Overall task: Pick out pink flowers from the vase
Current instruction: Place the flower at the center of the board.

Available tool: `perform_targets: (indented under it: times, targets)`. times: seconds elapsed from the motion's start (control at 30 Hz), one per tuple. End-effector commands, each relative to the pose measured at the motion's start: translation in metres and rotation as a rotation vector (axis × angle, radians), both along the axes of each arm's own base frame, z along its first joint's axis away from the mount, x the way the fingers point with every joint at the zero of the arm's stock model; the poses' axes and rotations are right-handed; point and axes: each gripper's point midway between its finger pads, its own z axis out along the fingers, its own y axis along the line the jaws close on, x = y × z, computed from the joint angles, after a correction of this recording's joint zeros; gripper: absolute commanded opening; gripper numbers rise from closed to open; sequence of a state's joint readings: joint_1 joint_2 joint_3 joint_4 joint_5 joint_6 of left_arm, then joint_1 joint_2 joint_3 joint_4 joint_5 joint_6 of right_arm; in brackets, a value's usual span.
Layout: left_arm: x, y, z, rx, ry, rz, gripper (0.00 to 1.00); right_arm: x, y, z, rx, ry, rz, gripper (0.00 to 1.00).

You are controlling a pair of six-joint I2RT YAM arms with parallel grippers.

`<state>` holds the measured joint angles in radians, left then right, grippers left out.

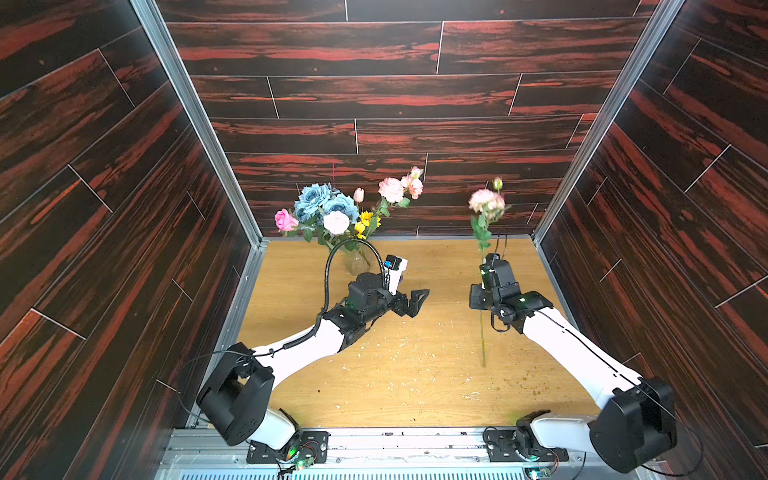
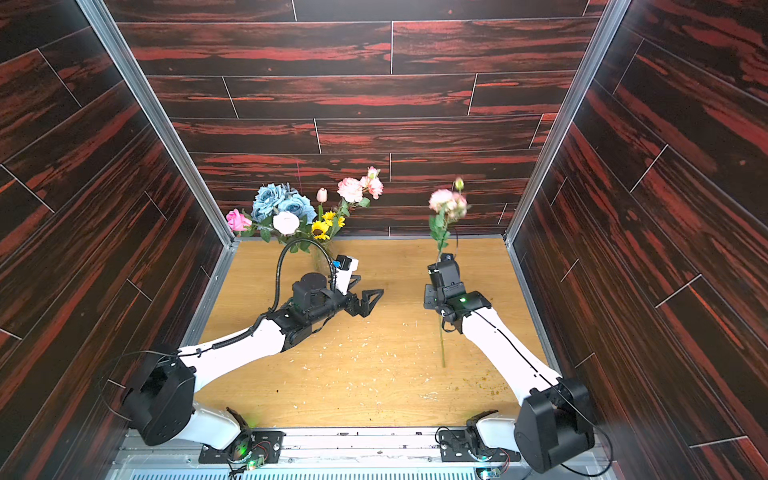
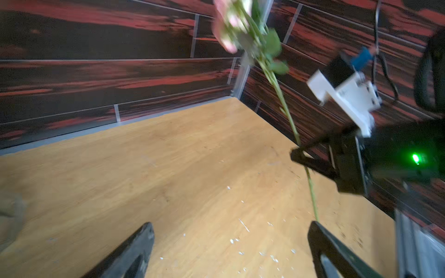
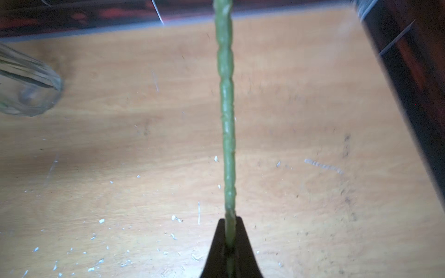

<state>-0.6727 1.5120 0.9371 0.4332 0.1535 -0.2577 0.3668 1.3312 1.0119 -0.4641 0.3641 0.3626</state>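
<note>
In both top views, a clear glass vase (image 1: 356, 262) is seen standing at the back of a wooden table (image 1: 415, 386), toward the left. It is filled with blue roses (image 1: 322, 201), small sunflowers (image 1: 365, 222), a bright pink rose (image 1: 286, 219), a pale rose (image 1: 336, 222), a pink tulip bud (image 1: 358, 194) and a pale-pink bloom cluster (image 1: 399, 189) leaning right. The left gripper (image 1: 415, 300) is held just in front of the vase, its claw spread wide. Well to the right, a pink spray (image 1: 486, 203) is held upright outside the vase. Its thin stem is clamped by the right gripper (image 1: 478, 300), with the lower end close to the table.

In the left wrist view, the left gripper's two fingers (image 3: 142, 243) are shown far apart over the table. Beyond them, blurred, the spray is seen pinched by the right gripper (image 3: 299, 155).

In the right wrist view, the green stem (image 4: 227, 120) is shown squeezed between the closed jaws, and the vase base (image 4: 31, 96) is glimpsed on the table, apart from the stem.
</note>
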Motion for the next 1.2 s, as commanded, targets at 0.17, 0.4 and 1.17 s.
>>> perform_targets:
  times: [0.17,0.4,1.17]
  targets:
    - [0.031,0.036,0.011,0.006,-0.019,0.287,1.0,-0.001,-0.021,-0.076,0.171,0.221,-0.061,0.0]
    - [0.034,0.037,0.004,-0.029,0.044,0.314,1.0,0.002,-0.026,-0.114,0.282,0.292,-0.092,0.0]
    - [0.037,0.021,-0.028,0.074,0.109,0.234,1.0,-0.008,-0.038,-0.15,0.263,0.331,-0.141,0.15]
